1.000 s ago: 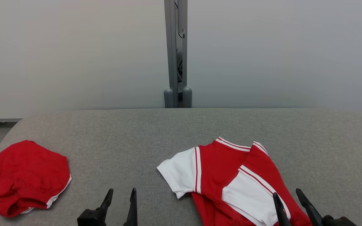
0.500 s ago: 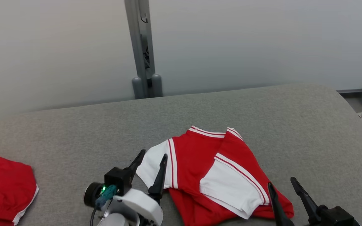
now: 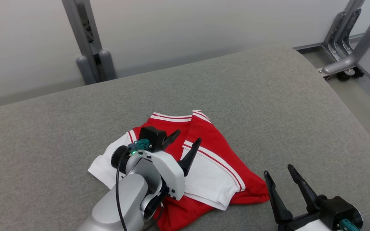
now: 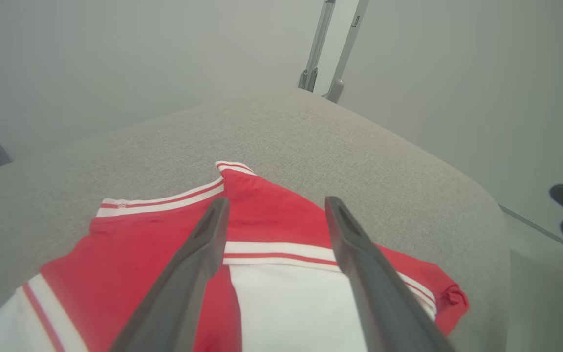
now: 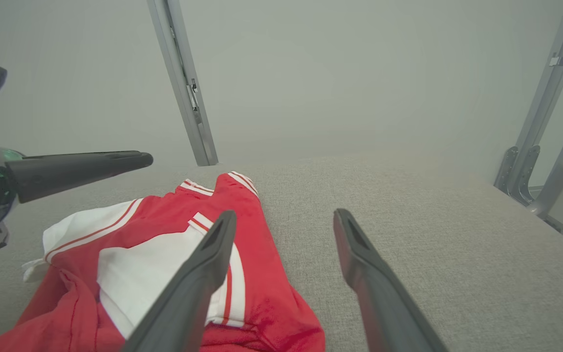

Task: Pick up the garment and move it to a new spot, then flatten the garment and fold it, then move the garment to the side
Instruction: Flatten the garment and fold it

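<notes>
- There's a crumpled red-and-white short-sleeved shirt [image 3: 218, 150] bunched up on the grey fabric-covered table [image 3: 268, 96], close to the robot's edge.
- The left gripper [image 3: 188, 135] hangs right over it, jaws spread wide with nothing in them.
- The right gripper [image 3: 278, 170] sits just beside the shirt's right corner, jaws also wide apart and empty.
- Looks like the pick-up step to me. I'd drop onto a thick fold, say that striped sleeve edge, and pinch several layers so it doesn't slip.
- The shirt has a red body and white sleeves with striped trim, one sleeve flopped across the front. It looks soft, so it'll probably drape once lifted.
</notes>
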Available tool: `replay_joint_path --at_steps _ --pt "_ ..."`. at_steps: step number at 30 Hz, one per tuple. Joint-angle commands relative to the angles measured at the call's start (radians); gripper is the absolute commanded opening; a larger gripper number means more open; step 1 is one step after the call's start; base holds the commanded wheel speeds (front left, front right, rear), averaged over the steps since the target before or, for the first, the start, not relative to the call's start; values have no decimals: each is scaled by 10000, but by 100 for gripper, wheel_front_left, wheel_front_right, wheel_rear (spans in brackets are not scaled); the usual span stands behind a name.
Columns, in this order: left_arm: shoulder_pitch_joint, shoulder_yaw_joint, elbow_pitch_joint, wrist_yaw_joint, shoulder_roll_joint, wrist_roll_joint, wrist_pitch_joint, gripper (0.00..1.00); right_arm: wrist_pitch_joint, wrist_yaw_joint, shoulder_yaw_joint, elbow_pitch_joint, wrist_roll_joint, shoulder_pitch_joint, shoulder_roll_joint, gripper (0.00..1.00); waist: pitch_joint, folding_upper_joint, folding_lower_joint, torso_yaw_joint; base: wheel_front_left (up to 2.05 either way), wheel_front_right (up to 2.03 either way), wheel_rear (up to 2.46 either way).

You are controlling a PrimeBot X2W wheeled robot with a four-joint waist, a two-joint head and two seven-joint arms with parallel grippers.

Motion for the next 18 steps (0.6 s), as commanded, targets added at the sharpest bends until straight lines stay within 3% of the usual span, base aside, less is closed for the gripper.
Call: replay_joint_path --at_steps 1,10,18 --pt "-280 -123 94 128 59 -107 98 100 -16 -3 31 -65 44 -136 -39 100 444 -1 0 -424 0 0 0" --pt "-1497 -1305 1418 1314 61 -673 1359 100 -16 -3 97 -25 267 -474 -34 100 1061 -1 0 -1046 0 0 0" --pt "-1792 -1836 2182 1722 57 -950 1182 100 -16 -3 142 9 436 -447 -37 100 1233 -1 0 -1288 0 0 0"
